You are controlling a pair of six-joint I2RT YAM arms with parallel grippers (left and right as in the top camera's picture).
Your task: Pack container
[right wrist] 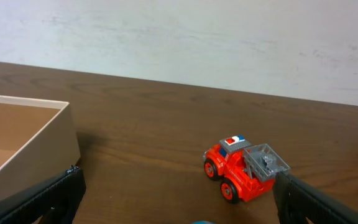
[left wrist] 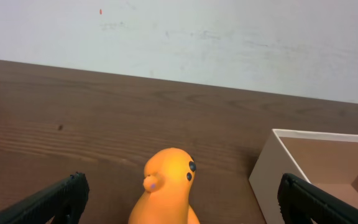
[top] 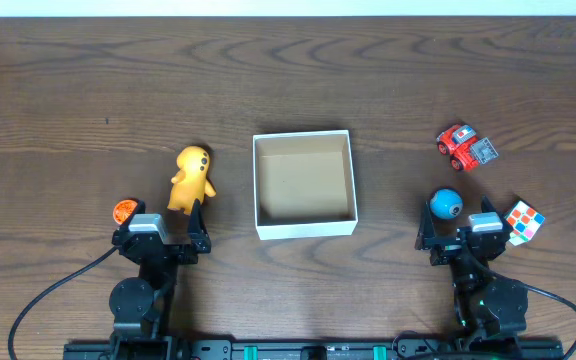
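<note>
The container (top: pixel 304 227), a square white-walled box with a tan inside, sits mid-table and holds nothing. It shows in the left wrist view (left wrist: pixel 272 180) and in the right wrist view (right wrist: pixel 55 140). A yellow duck-like toy (top: pixel 190 178) stands left of it, beyond the open fingers of my left gripper (top: pixel 164 222), also seen in the left wrist view (left wrist: pixel 166 190). My right gripper (top: pixel 460 228) is open just in front of a blue ball (top: pixel 445 204). A red toy truck (top: pixel 463 146) lies farther back, also in the right wrist view (right wrist: pixel 244 170).
An orange round toy (top: pixel 125 211) lies by the left gripper's outer side. A multicoloured puzzle cube (top: pixel 524 221) lies right of the right gripper. A white wall stands behind the table's far edge.
</note>
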